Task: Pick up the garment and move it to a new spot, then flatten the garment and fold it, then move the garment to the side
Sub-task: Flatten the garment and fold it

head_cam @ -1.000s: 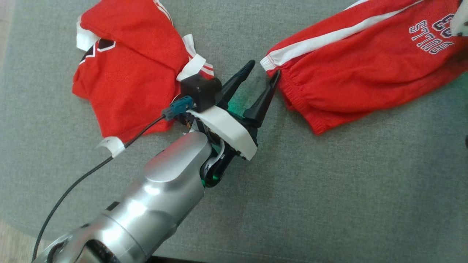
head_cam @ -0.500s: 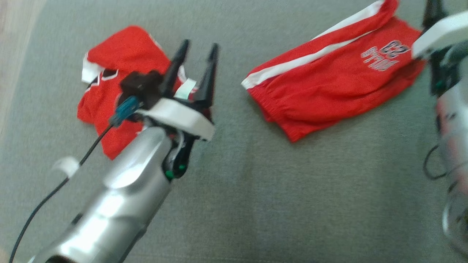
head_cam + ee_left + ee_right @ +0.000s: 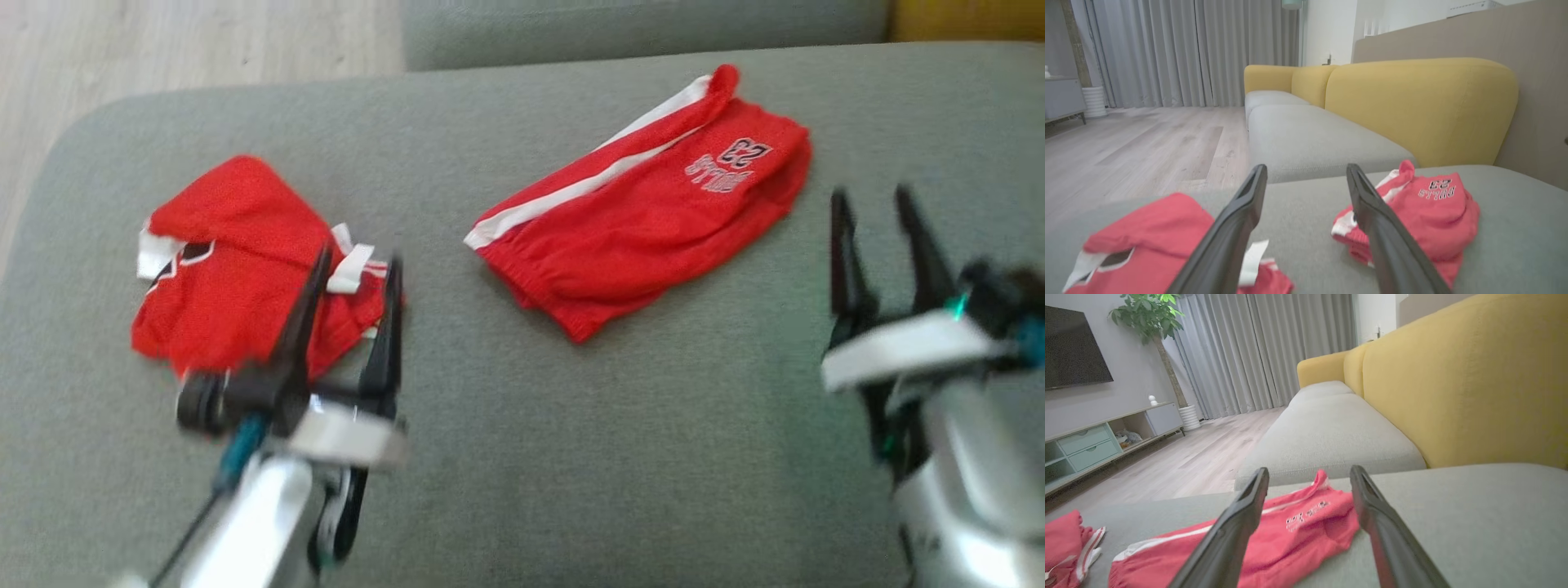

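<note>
Two red garments lie on the grey sofa seat (image 3: 571, 457). Folded shorts (image 3: 645, 220) with a white stripe and a printed number lie in the middle. A crumpled jersey (image 3: 237, 261) with white trim lies at the left. My left gripper (image 3: 359, 258) is open and empty, its fingers over the jersey's right edge. My right gripper (image 3: 870, 198) is open and empty, right of the shorts and apart from them. The left wrist view has its open gripper (image 3: 1307, 169) between the jersey (image 3: 1147, 237) and the shorts (image 3: 1425, 208). The right gripper (image 3: 1310, 471) points at the shorts (image 3: 1298, 526).
A yellow backrest (image 3: 1421, 106) rises behind the seat. A second grey cushion (image 3: 637, 24) adjoins it at the far edge. Wooden floor (image 3: 204, 41) lies beyond the seat's rounded left corner. A low TV cabinet (image 3: 1094, 441) and a potted plant (image 3: 1151, 318) stand across the room.
The head camera has pulled back and shifted. My left gripper has drawn away from the shorts' waistband to the jersey's edge. My right gripper has come into view at the right. Both stay open.
</note>
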Controlling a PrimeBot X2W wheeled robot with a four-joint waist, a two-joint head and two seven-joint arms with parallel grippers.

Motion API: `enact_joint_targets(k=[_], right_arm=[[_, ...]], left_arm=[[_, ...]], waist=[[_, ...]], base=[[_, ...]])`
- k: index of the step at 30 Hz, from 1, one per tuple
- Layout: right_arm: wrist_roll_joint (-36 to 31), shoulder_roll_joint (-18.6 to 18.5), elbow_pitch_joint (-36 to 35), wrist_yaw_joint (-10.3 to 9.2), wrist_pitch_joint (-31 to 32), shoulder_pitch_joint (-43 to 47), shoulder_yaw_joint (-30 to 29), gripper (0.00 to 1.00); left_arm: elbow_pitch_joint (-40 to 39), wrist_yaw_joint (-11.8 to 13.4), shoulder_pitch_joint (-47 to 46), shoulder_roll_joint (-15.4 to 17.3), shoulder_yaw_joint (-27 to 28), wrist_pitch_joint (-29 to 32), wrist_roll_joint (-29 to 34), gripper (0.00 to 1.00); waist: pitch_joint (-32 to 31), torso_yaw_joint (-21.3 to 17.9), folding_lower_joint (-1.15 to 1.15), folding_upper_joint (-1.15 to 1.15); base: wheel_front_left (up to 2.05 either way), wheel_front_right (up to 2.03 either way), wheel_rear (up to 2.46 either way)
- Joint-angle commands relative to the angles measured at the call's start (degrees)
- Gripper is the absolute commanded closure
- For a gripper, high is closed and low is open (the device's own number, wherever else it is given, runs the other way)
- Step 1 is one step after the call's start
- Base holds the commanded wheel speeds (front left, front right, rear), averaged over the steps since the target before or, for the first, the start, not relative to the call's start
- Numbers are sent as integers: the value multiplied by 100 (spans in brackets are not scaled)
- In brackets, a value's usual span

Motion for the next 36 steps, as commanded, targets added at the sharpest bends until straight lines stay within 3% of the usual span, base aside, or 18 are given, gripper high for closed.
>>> enact_joint_targets(k=[1,6,11,21,30,36], right_arm=[[-54,109,-330,-5,-60,83,106,0],[-297,331,-682,-5,-60,785,89,0],[-437,411,-807,-5,9,899,65,0],[-809,126,-927,-5,763,26,-334,0],[-981,-182,406,-5,2126,-1627,-1277,0],[-1539,-619,1524,-5,2600,-2482,-1720,0]], left_arm=[[-211,27,84,78,361,-53,52,0],[-295,-164,761,-142,770,-53,313,0],[-281,-374,922,-319,981,-53,529,0],[-216,-842,593,-647,1217,-53,955,0],[-72,-1148,189,-881,1186,-53,1168,0],[-30,-1253,31,-969,1134,-53,1219,0]], waist=[[-82,-89,1,0],[-114,-141,1,0],[-108,-117,1,0],[488,242,1,0],[1113,871,1,0],[1448,1246,1,0]], base=[[0,0,0],[0,0,0],[0,0,0],[0,0,0],[0,0,0],[0,0,0]])
